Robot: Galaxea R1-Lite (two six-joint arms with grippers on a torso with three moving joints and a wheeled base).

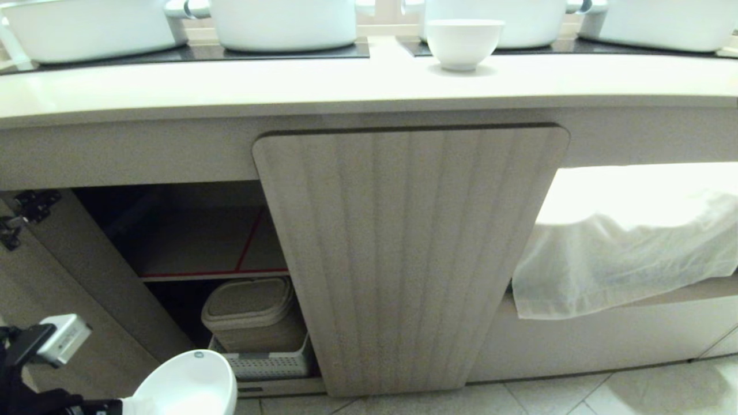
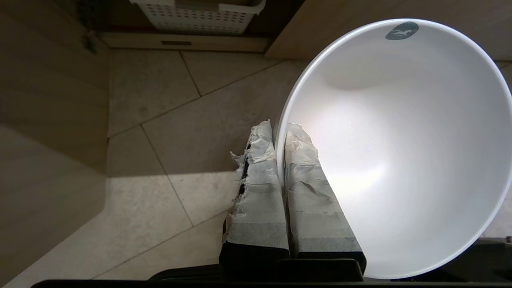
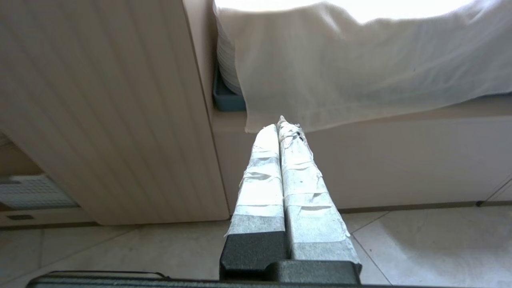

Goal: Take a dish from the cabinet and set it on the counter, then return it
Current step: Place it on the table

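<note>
Bowl (image 2: pixel 400 160) rim sits pinched between the taped fingers (image 2: pixel 260 192) of the left claw (image 2: pixel 279 126), one finger outside the wall and one inside, so the claw is clamped narrow on it. A small dark mark shows on the inside near the far rim. In the head view this bowl (image 1: pixel 187 383) hangs at the lower left of the frame, above the tiled floor (image 1: pixel 576 392) and in front of the open cabinet (image 1: pixel 190 242), with the left claw's black arm just beside it at the frame edge.

Behind the bowl, in the lower part of the cabinet, a white perforated basket (image 1: pixel 268 363) holds a beige lidded container (image 1: pixel 251 308). Above them is a shelf with a red line (image 1: pixel 213 274) along its edge. A ribbed door (image 1: pixel 403 259) fills the middle of the frame.

A second white bowl (image 1: pixel 464 43) stands on the counter (image 1: pixel 288 83) at the upper centre, in front of large white pots (image 1: pixel 282 23).

The right claw (image 3: pixel 280 124) has its taped fingers pressed together, holding nothing, and points toward a white cloth (image 3: pixel 360 64) that drapes over the opening to the right of the ribbed door.
</note>
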